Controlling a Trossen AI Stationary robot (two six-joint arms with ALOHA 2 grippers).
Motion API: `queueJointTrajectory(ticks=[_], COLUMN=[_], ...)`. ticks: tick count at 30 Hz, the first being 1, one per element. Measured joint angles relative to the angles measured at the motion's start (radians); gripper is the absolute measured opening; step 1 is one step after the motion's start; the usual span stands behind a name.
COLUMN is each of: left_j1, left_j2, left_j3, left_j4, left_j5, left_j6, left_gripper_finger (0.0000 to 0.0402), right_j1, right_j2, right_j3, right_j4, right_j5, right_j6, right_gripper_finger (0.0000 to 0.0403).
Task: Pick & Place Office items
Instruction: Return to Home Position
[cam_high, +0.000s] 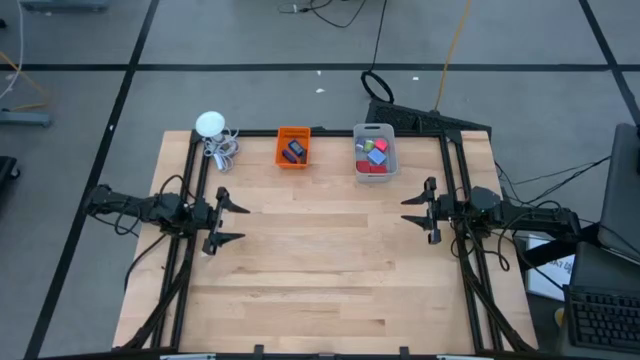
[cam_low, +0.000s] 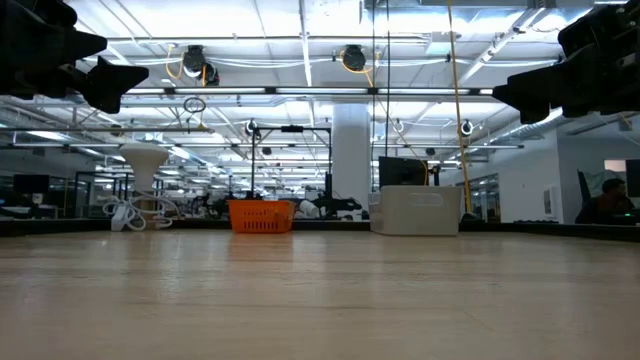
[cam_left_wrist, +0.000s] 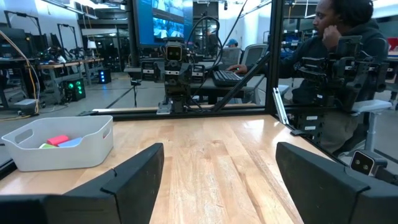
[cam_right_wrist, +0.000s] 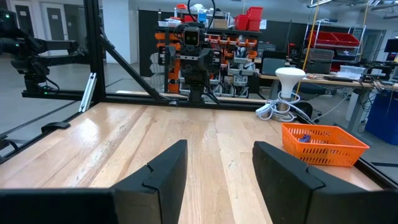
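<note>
The office items lie in two bins at the table's far edge. Dark flat pieces (cam_high: 294, 151) rest on the floor of the orange bin (cam_high: 281, 159). Red, pink, blue and green blocks (cam_high: 373, 152) sit in the clear grey bin (cam_high: 391, 152). My left gripper (cam_high: 232, 222) stands open at the table's left side, level, with nothing between its fingers. My right gripper (cam_high: 411, 211) stands open at the right side, level, its gap narrower and bare. Both hang above the wood, well short of the bins.
A white round gadget (cam_high: 210, 124) with a coiled cable (cam_high: 222, 150) sits at the far left corner. Black frame rails (cam_high: 448, 170) run along the table's left, right and far sides. A person sits beyond the table's right side (cam_left_wrist: 348, 56). Bare wood (cam_high: 320, 260) lies between the arms.
</note>
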Motion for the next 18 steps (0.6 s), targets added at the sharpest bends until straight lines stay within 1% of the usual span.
queueJointTrajectory(ticks=[9,18], left_j1=[0.0,0.0], left_j2=[0.0,0.0], left_j3=[0.0,0.0], left_j4=[0.0,0.0], left_j5=[0.0,0.0], left_j6=[0.0,0.0], left_gripper_finger=[0.0326,0.0312], right_j1=[0.0,0.0], right_j2=[0.0,0.0], right_j3=[0.0,0.0], right_j4=[0.0,0.0], right_j5=[0.0,0.0], right_j6=[0.0,0.0], right_gripper_finger=[0.0171,0.0171])
